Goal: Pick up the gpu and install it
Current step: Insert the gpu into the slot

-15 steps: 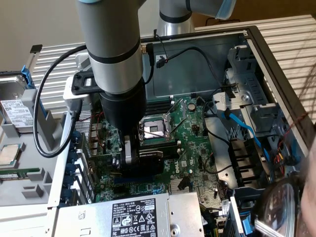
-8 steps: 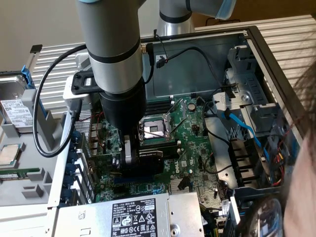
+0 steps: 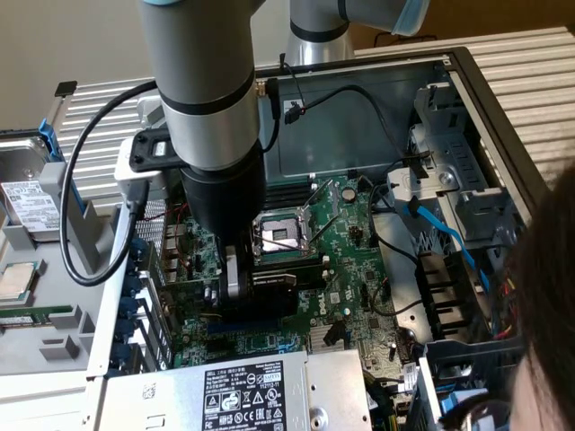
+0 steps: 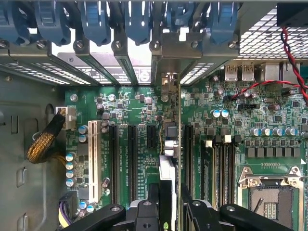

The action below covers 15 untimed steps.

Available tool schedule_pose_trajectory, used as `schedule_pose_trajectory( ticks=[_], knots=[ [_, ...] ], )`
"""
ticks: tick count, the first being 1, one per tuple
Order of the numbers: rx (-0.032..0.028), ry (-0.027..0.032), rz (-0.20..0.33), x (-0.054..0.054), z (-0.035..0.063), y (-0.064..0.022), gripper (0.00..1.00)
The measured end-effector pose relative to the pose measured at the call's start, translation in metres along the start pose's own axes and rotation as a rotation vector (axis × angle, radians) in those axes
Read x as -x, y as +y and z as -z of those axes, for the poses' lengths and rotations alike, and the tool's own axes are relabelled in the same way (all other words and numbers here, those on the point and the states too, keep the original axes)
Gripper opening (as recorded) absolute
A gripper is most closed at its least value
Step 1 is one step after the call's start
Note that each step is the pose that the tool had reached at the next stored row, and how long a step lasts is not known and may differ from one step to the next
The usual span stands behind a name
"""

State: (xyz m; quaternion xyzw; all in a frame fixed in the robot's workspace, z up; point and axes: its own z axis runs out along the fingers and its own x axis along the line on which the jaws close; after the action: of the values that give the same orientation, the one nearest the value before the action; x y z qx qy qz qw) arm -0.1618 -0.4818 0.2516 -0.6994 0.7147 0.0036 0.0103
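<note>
You had the gripper clenched on the gpu, held edge-down at frame center over the motherboard so its edge faced 1 slot.

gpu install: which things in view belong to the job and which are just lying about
Belonging to the job:
- gpu, held edge-on in the tool above the slots
- motherboard with its expansion slots

Just lying about:
- hard drive outside the case
- power supply
- blue cable
- empty CPU socket

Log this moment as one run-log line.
end effector: shut on gpu | gpu: edge-on above motherboard slots, bracket toward rear slot openings | stage: over the slots, seating unconfirmed
</note>
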Motion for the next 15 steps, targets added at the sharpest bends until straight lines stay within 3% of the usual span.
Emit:
schedule_pose_trajectory(
  ticks=[15],
  knots=[
    [-0.0031, -0.0001, 0.015, 0.0000, 0.0000, 0.0015, 0.27]
  ],
)
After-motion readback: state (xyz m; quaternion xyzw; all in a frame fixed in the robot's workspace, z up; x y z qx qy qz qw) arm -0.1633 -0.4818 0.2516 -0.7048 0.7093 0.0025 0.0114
